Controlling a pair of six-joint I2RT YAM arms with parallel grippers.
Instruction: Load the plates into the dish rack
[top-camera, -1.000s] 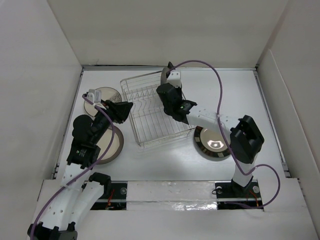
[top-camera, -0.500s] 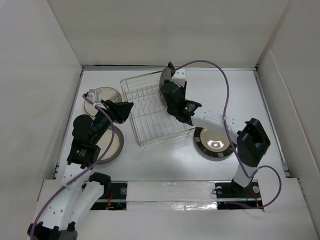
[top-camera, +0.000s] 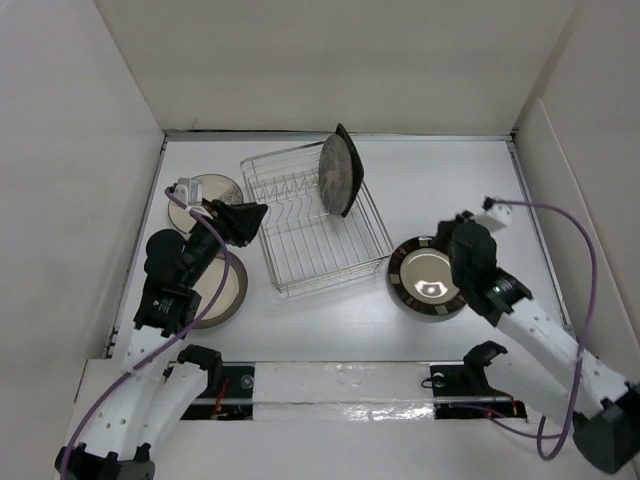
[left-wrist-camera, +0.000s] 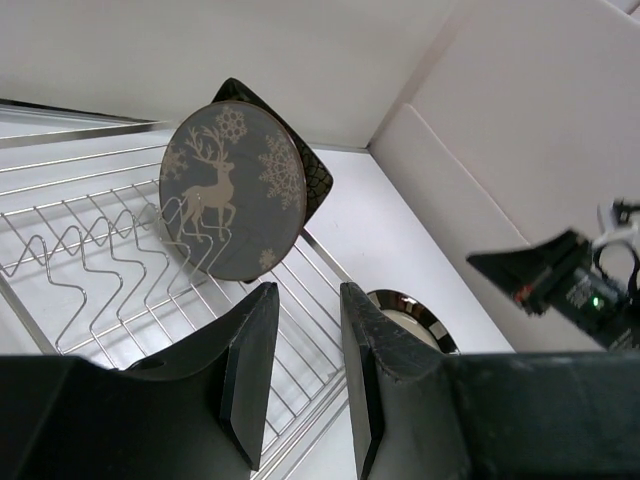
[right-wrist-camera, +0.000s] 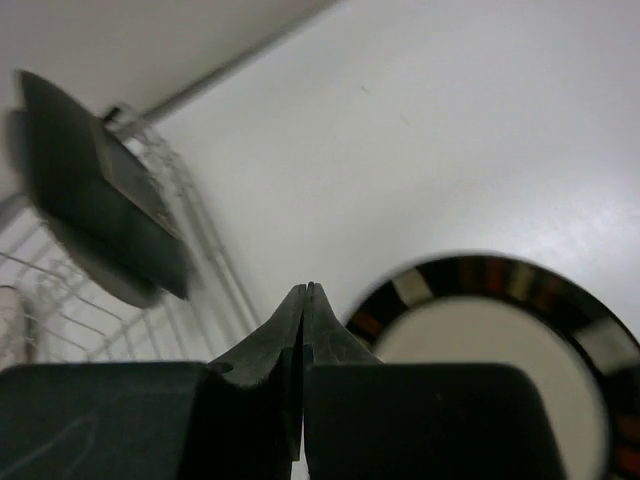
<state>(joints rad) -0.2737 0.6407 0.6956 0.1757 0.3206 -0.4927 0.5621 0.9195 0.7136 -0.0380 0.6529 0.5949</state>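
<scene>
From above I see the white surface (top-camera: 440, 180) carrying the dish rack (top-camera: 300, 245), set askew. Two plates stand in its far right corner, tilted in that view. My left wrist camera shows them closer: a round grey plate (left-wrist-camera: 235, 190) with a reindeer and snowflakes leans on the wire dividers, and the square dark plate (left-wrist-camera: 312, 172) is just behind it. A striped plate (top-camera: 428, 280) lies right of the rack. A patterned plate (top-camera: 212, 188) and a brown plate (top-camera: 225, 292) lie by my left arm. A second ago the right arm reached over the rack; now it is drawn back right, the right hand (right-wrist-camera: 303, 292) pressed together, empty. The left hand (left-wrist-camera: 307, 295) is apart, holding nothing.
</scene>
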